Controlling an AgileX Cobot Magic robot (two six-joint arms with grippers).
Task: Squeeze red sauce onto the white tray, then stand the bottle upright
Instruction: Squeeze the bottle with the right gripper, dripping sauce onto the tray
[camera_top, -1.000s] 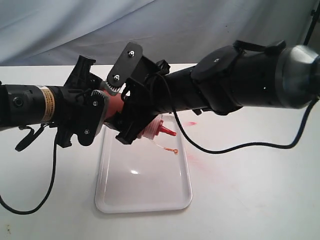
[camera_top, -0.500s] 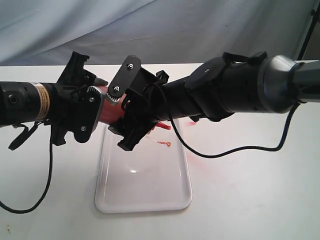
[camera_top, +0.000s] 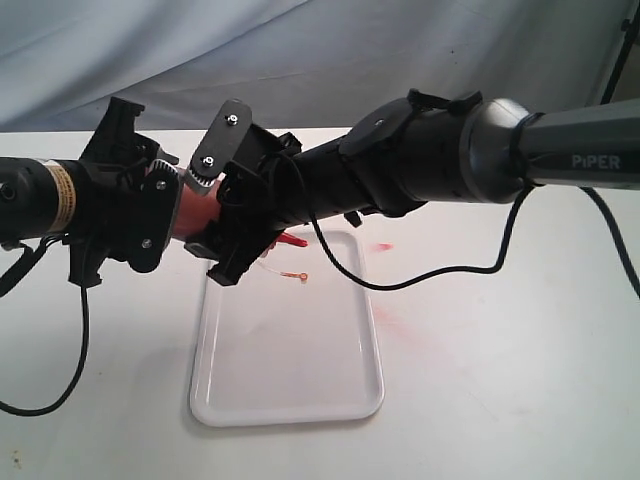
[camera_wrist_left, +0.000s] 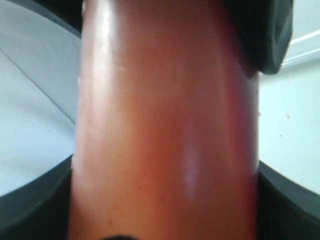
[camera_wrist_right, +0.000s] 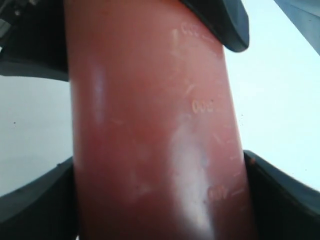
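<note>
The bottle (camera_top: 196, 216) hangs roughly level above the far left end of the white tray (camera_top: 290, 370). Its red nozzle (camera_top: 294, 240) points right and slightly down, and the small tethered cap (camera_top: 303, 276) dangles over the tray. My left gripper (camera_top: 165, 215) is shut on the bottle's base end, and my right gripper (camera_top: 235, 212) is shut on it nearer the nozzle. Both wrist views are filled by the bottle (camera_wrist_left: 165, 125) (camera_wrist_right: 150, 125), with black fingers (camera_wrist_left: 30, 210) (camera_wrist_right: 285, 195) pressed against its sides. Red sauce shows as the dark red inside the bottle and as smears on the table just right of the tray. I see no blob on the tray.
Faint pink smears (camera_top: 381, 247) mark the white table just right of the tray, with another smear (camera_top: 392, 322) lower down. The right arm (camera_top: 450, 165) and its cable (camera_top: 440, 275) cross above the tray's far right corner. A grey cloth backdrop (camera_top: 320, 60) hangs behind.
Both grippers have carried the bottle left and a little away from the camera. The nozzle and its dangling cap have shifted from the tray's far right part towards its far left.
</note>
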